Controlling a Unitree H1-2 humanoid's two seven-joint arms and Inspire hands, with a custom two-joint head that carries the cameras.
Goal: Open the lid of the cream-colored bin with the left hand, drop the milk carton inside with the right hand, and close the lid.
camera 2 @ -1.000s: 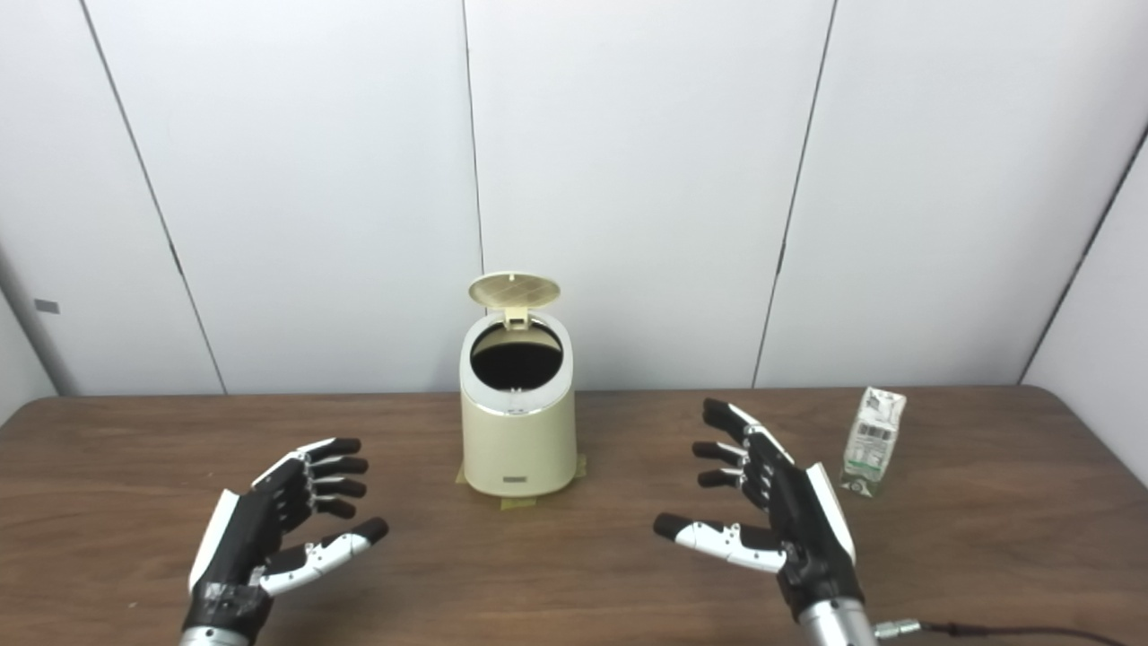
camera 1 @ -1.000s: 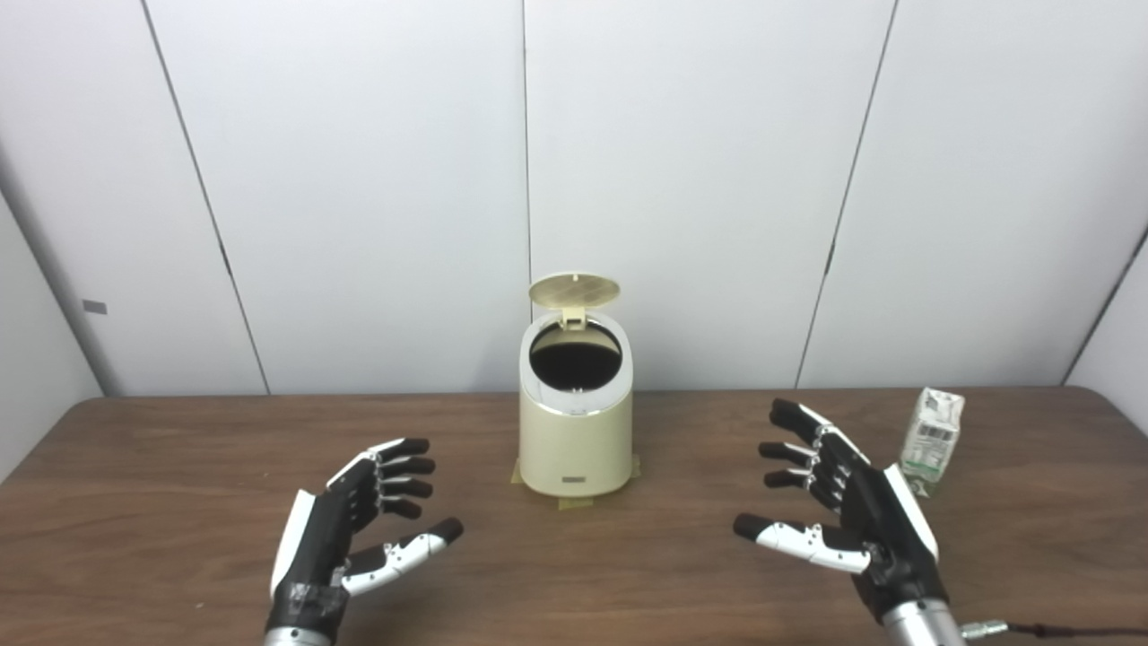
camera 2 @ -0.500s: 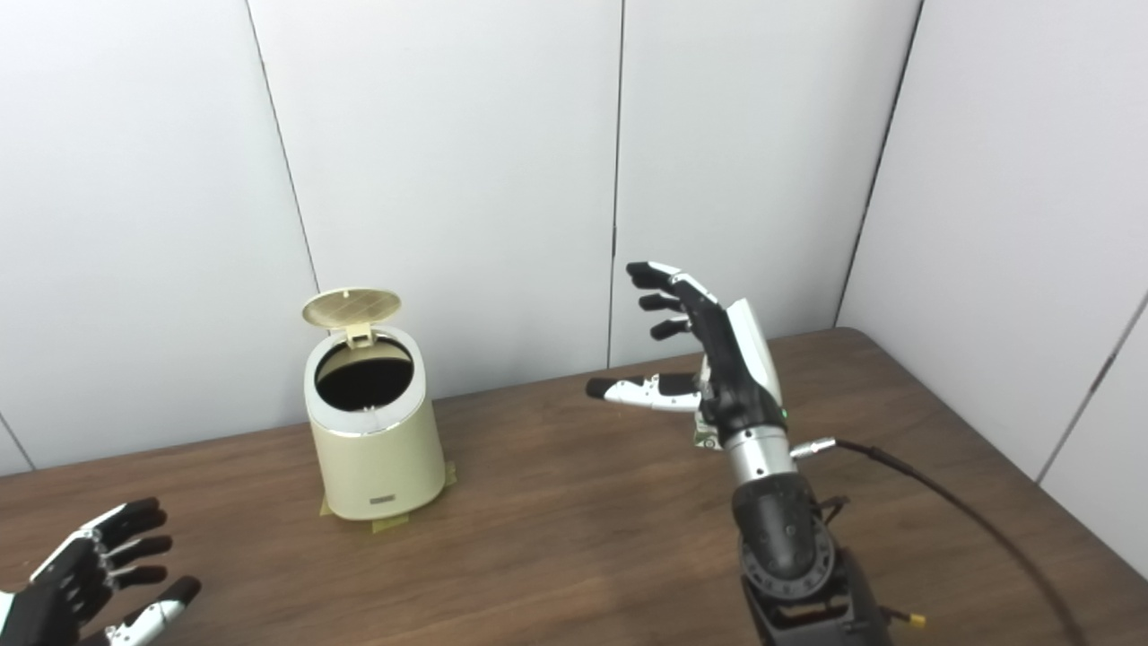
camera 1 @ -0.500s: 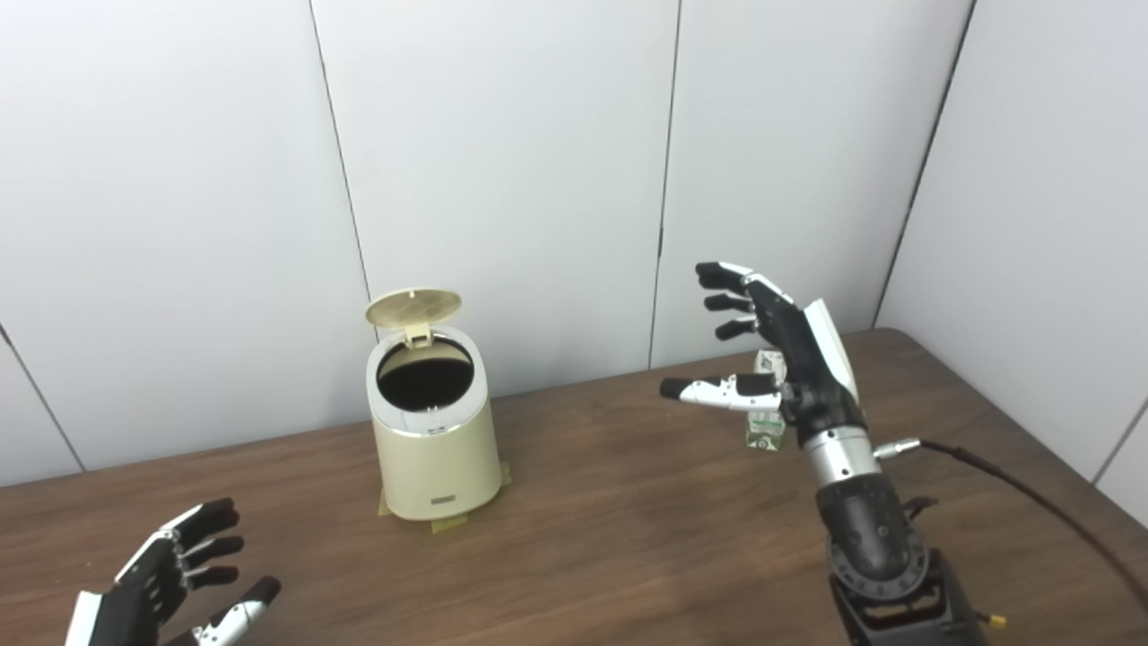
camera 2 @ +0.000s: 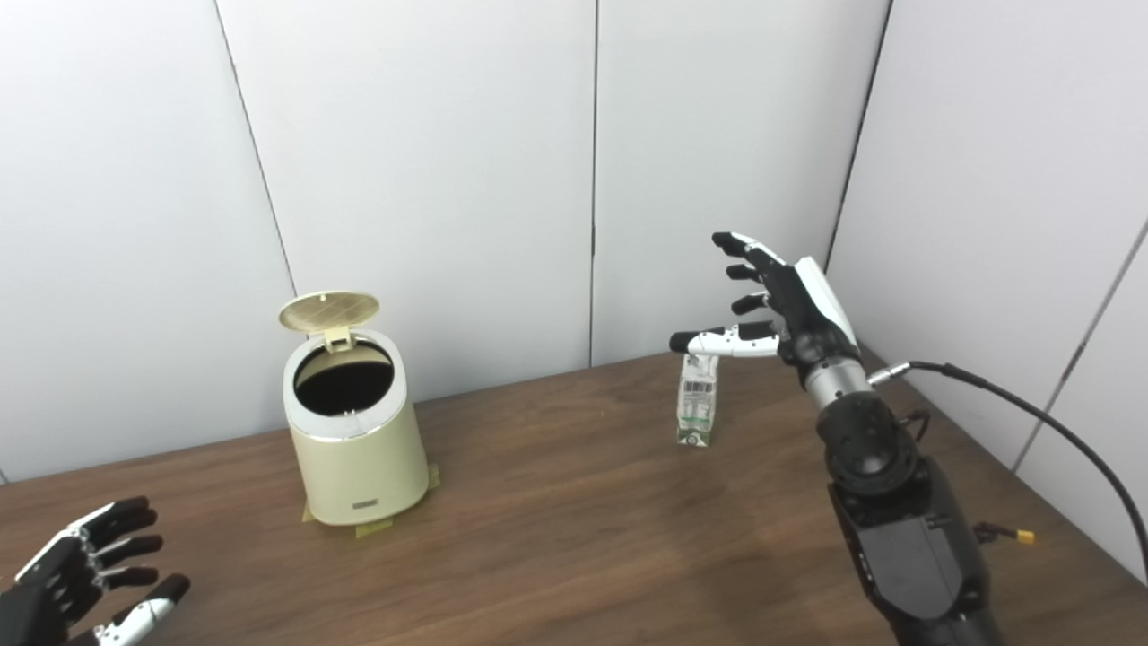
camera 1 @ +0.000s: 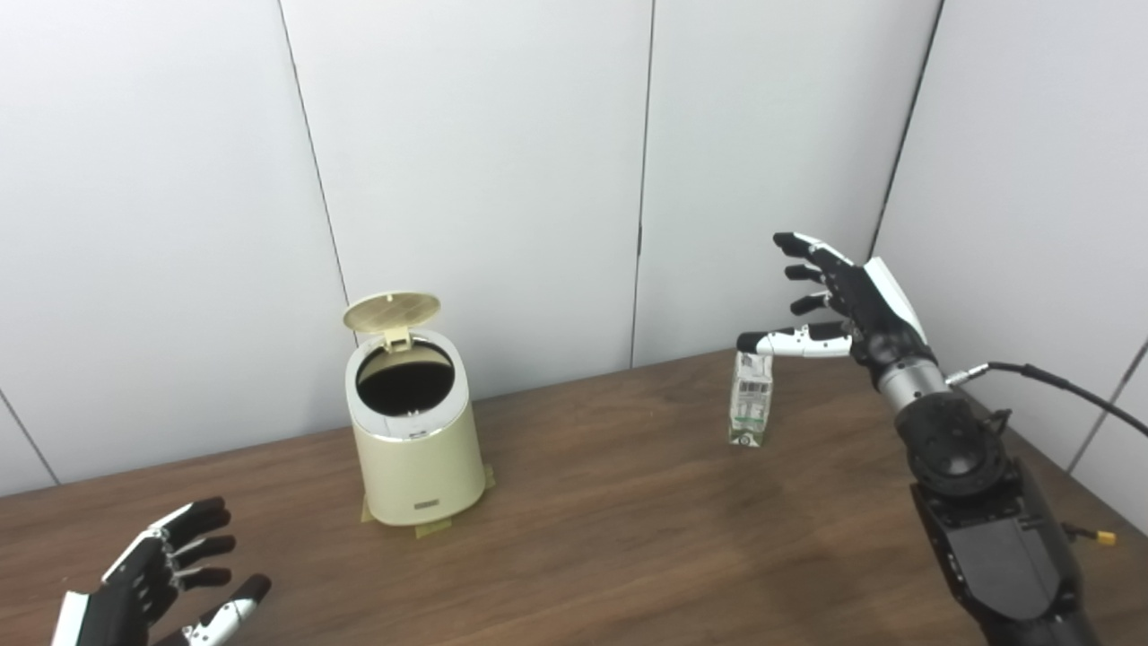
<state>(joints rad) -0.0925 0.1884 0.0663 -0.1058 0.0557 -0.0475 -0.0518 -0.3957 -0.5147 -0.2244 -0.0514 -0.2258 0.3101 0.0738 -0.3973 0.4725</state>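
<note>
We see a cream-colored bin (camera 1: 411,440), a smooth tapered cylinder with a glossy white collar, standing on the dark wood-grain counter (camera 1: 610,547), tape tabs showing at its base. Its round lid (camera 1: 391,310) is tipped up on the rear hinge, its ribbed underside facing us and the dark interior exposed. We find the milk carton (camera 1: 750,399), a small printed paperboard box with a folded top, upright on the counter well to the right of the bin. The right hand (camera 1: 839,301) hovers above and just right of the carton, fingers spread, grasping nothing. The left hand (camera 1: 157,583) is released, fingers apart, low at the near left corner. Plain white wall panels (camera 1: 475,152) with dark seams enclose the counter
</note>
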